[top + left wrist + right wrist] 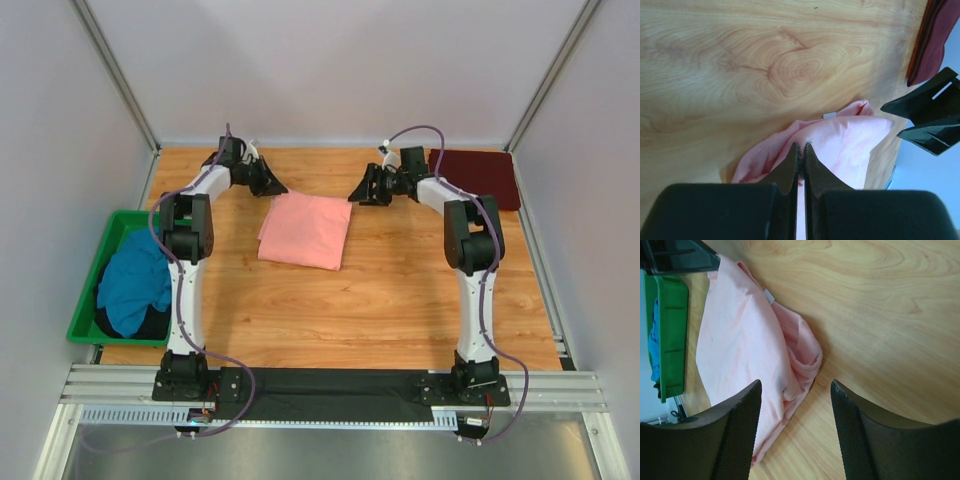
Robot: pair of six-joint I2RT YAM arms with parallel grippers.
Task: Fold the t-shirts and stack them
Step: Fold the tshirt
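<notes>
The wooden table [400, 300] bears the folded salmon-pink t-shirt [305, 230], which lies between the two grippers. The maroon t-shirt [475, 175] lies folded to the right of the right gripper [795, 385]. The teal-blue t-shirt [130, 285] is heaped in the green bin [85, 320], well apart from both.

The left gripper [800, 146] is pressed closed, its tips at the pink shirt's bunched corner; I cannot tell whether cloth is pinched. The right gripper's fingers are spread wide and hold nothing, poised over the pink shirt's rumpled edge. A small white label [769, 296] shows beyond them.

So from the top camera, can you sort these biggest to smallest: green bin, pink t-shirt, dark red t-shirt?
1. green bin
2. salmon-pink t-shirt
3. maroon t-shirt, nearly the same size; the right arm covers its corner, so these two are unsure.
</notes>
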